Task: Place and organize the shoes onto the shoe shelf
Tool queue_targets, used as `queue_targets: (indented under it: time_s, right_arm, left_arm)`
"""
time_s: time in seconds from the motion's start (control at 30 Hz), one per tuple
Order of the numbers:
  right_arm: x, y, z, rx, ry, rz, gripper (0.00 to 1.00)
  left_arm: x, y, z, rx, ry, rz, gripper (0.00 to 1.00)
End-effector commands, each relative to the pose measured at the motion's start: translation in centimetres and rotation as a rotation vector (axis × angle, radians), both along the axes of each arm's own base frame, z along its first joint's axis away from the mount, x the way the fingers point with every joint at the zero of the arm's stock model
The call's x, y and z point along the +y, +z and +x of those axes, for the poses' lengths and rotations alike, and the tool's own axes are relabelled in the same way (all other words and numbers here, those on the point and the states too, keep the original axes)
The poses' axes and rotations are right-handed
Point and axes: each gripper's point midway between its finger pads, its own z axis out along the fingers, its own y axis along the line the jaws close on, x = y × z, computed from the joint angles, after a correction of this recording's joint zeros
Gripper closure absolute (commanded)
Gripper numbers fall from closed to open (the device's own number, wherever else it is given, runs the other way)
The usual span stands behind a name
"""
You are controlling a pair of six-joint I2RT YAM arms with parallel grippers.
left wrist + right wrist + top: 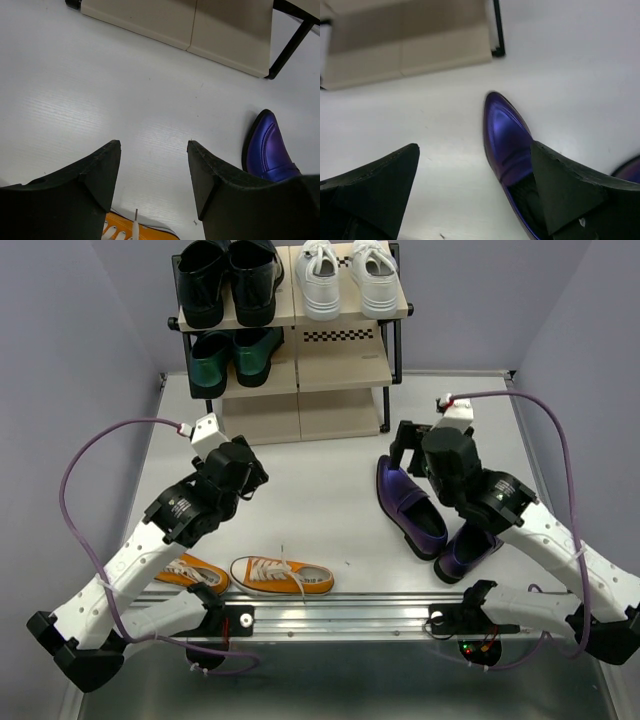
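The shoe shelf (340,365) stands at the back of the table, with the white sneakers (345,280) on its top right board. One purple loafer (408,503) lies on the table on the right, its mate (468,550) just in front of it under the right arm. My right gripper (475,147) hangs open above the first loafer (504,127), its right finger over the shoe's opening, gripping nothing. Two orange sneakers (282,577) (193,573) lie near the front edge. My left gripper (154,145) is open and empty over bare table, with an orange sneaker (137,232) below it.
A shiny black pair (228,280) fills the shelf's top left and a metallic green pair (232,355) the middle left. The shelf's bottom board (200,25) and its black leg (290,47) show close ahead of the left gripper. Grey walls enclose the table.
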Motion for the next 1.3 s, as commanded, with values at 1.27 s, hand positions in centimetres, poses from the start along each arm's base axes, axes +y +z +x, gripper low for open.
queue_targets:
  time_s: [1.27]
  right_arm:
    - [-6.8,-23.2,-7.3,0.802,-0.197,0.2,0.36]
  left_arm:
    - [-0.4,1.6,2.2,-0.049,-0.022,0.031,0.33]
